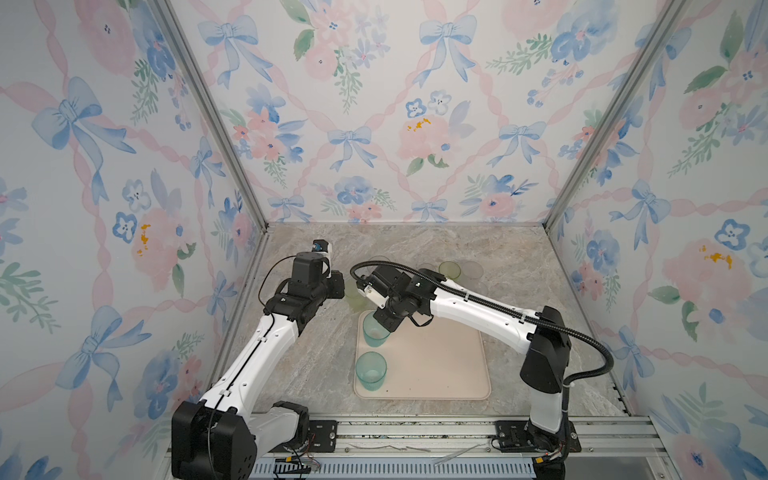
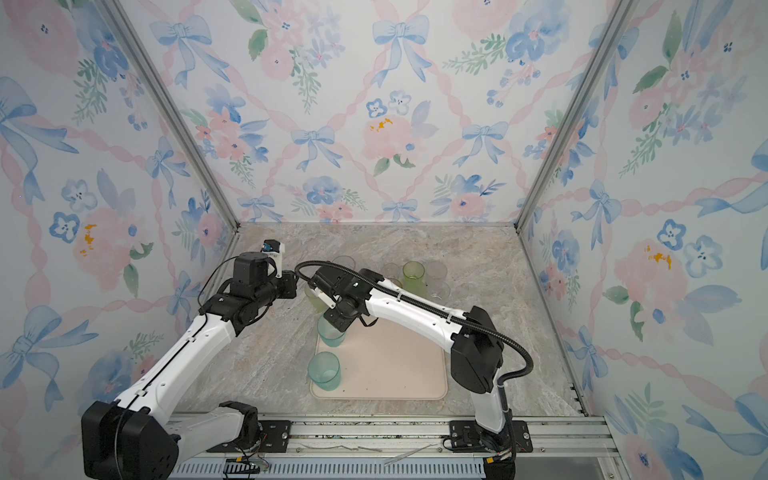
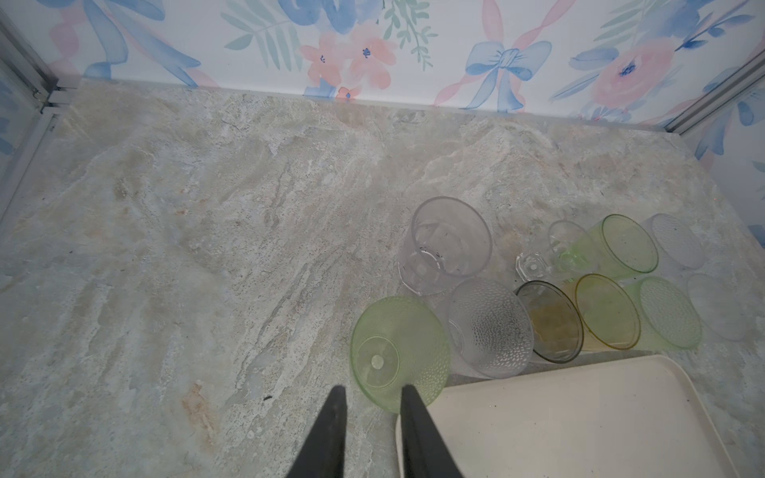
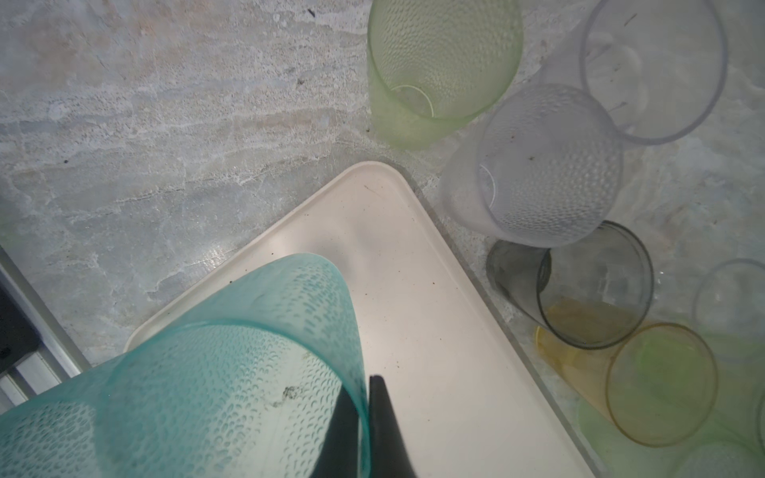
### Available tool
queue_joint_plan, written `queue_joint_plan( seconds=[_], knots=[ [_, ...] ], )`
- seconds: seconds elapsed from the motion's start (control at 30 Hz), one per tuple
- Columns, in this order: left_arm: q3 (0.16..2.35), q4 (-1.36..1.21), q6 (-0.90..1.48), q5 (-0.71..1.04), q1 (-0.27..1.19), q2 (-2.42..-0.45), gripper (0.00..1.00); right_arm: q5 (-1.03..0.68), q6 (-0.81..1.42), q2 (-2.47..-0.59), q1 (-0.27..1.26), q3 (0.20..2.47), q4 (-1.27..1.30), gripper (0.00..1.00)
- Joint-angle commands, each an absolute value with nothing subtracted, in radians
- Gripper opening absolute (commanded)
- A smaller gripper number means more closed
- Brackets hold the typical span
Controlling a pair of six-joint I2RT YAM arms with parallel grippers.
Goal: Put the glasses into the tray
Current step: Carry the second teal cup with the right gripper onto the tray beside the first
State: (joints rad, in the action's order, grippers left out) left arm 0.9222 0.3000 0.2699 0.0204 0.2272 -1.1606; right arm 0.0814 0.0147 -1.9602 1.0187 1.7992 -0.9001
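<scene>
Overall, saw a marble-patterned table (image 1: pixel 519 249) boxed in on three sides by floral wallpaper walls (image 1: pixel 374 104). Found the right arm (image 1: pixel 478 307) stretched from its base across the far part of the tray (image 1: pixel 436 365), hiding much of the glass cluster in both top views. Found the left arm (image 1: pixel 257 353) angled up the left side of the table, well apart from the tray. Noted the tray lying flat toward the front of the table, cream-beige and mostly bare.

Counted two glasses at the tray: an upright teal tumbler (image 1: pixel 371 371) standing inside its front left corner, and a tilted teal tumbler (image 4: pixel 248 351) over its far left corner. Could not tell whether that one's base touched the tray. Saw the right gripper (image 4: pixel 364 399) pinched tight on the tilted teal tumbler's wall, one finger inside the rim and one outside.

Found the other glasses crowded on the table just beyond the tray's far edge, many touching or overlapping in view:
- smooth clear tumbler (image 3: pixel 449 244)
- frosted dimpled tumbler (image 3: pixel 488 327)
- smoky grey tumbler (image 3: pixel 550 320)
- amber tumbler (image 3: pixel 606 316)
- plain yellow-green tumbler (image 3: pixel 629 244)
- far dimpled yellow-green tumbler (image 3: pixel 668 312)
- two pale frosted tumblers at the end, too faint to describe

Saw the near dimpled yellow-green tumbler (image 3: pixel 399 351) standing just off the tray's far left corner, between the two grippers. Saw the left gripper (image 3: pixel 372 393) parted a little, nothing held between its fingers, with the tips well higher than that tumbler.

Lastly, spotted the tiny clear glass (image 3: pixel 534 265) tucked among the cluster, beside the plain yellow-green tumbler.
</scene>
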Motion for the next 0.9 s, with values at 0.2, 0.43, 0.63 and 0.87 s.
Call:
queue_joint_plan(
  seconds=[0.2, 0.43, 0.63, 0.87],
  knots=[
    [0.936, 0.290, 0.273, 0.021, 0.222, -1.134, 0.28, 0.066, 0.031, -2.027, 1.040, 1.878, -0.943, 0.05],
    [0.936, 0.290, 0.270, 0.021, 0.222, -1.127, 0.29, 0.067, 0.021, -2.069, 1.045, 1.917, -0.967, 0.05],
    [0.932, 0.290, 0.269, 0.021, 0.222, -1.127, 0.29, 0.078, 0.010, -2.102, 1.049, 1.952, -1.007, 0.05],
    [0.930, 0.290, 0.264, 0.014, 0.222, -1.127, 0.30, 0.078, 0.007, -2.112, 1.057, 1.963, -1.023, 0.05]
  ],
)
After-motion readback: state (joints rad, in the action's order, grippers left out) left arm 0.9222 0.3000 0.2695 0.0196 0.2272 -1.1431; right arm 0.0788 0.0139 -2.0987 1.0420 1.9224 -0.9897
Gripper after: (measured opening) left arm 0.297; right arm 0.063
